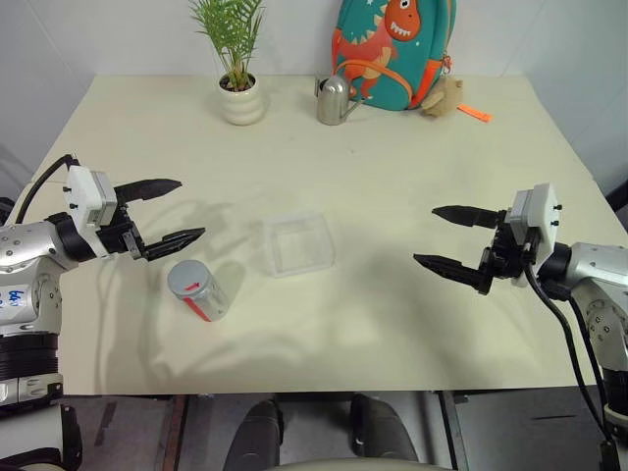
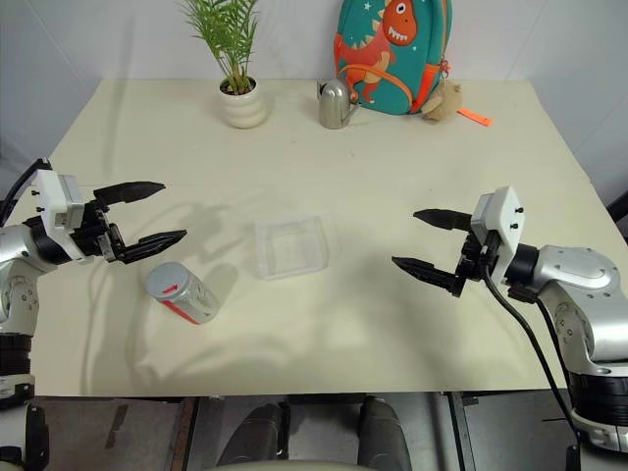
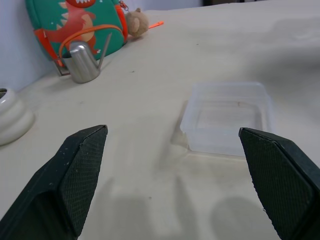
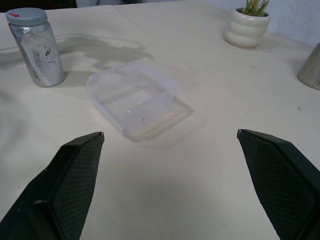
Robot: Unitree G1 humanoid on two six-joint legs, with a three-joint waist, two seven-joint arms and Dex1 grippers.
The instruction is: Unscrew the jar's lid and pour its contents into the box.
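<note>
Both pincers wide, empty; drop left gripper (image 1: 165, 210) squarely around jar (image 1: 199, 290) body, keep lid (image 1: 186, 279) clear for right gripper (image 1: 448, 238).

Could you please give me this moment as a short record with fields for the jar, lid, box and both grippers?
jar: upright on the table, nearer the robot's left side
lid: grey, on the jar
box: clear, mid-table, beside the jar, apart from it
left gripper: open, holding nothing, above the table by the jar
right gripper: open, holding nothing
far edge: plant pot, watering can, backpack
</note>
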